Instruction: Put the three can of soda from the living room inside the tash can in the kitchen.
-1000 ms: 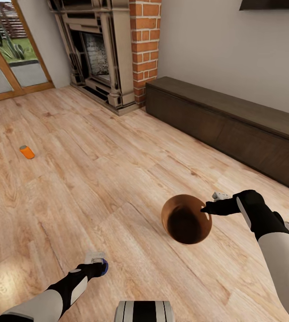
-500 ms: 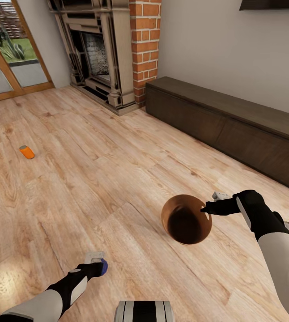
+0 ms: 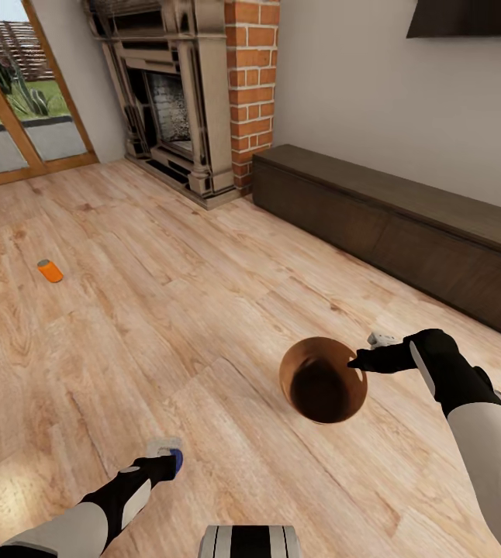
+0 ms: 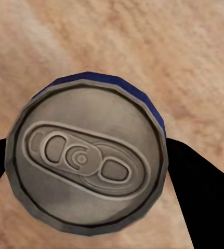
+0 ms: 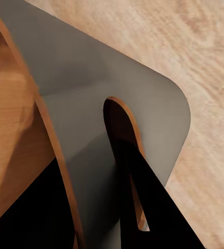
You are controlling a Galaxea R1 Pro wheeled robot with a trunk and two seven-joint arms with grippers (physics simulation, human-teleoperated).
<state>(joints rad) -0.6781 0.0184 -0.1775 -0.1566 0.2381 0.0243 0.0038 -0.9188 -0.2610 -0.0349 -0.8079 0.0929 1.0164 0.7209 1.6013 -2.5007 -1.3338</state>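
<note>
Blue can (image 4: 86, 163) upright in left fingers (image 3: 165, 459); bin (image 3: 322, 380) rim pinched by right fingers (image 3: 357, 362).

You had two soda cans in view: one orange can (image 3: 49, 270) on the floor and one dark blue can (image 4: 86, 161). You had one bin (image 3: 322, 380). You had two pincers, left (image 3: 165, 457) and right (image 3: 357, 361). One fireplace (image 3: 177, 93) and one low cabinet (image 3: 405, 225) were present.
</note>
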